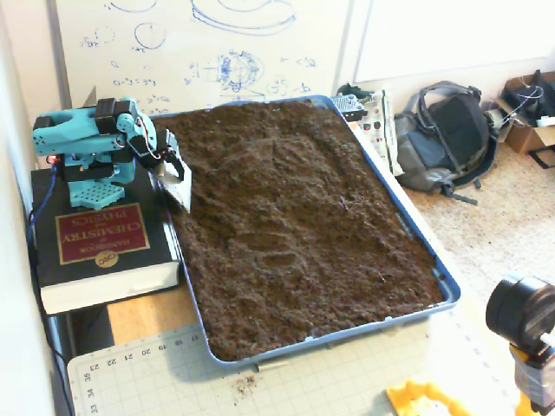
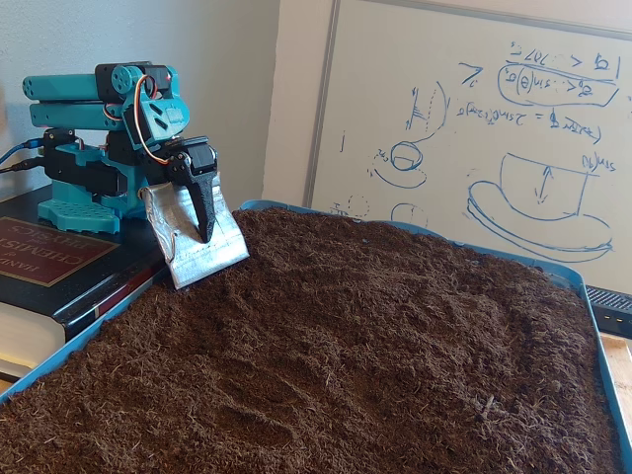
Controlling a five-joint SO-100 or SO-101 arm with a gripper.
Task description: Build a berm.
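While no clear long ridge shows yet, the dark brown crumbly soil (image 1: 295, 225) fills the shallow blue tray (image 1: 447, 286) almost flat, with only soft low bumps and dents near the middle (image 2: 257, 415). One fixed view, from above, shows the whole tray, a whitish cutting mat (image 1: 173, 373) and a grey backpack (image 1: 447, 134); the low fixed view does not. The teal plastic arm (image 2: 109, 138) stands on a thick black book (image 1: 100, 243) on the surface. Its black end effector (image 2: 202, 222) is closed on a flat shiny metal scoop (image 2: 202, 252), whose bottom edge touches the soil at the tray's edge.
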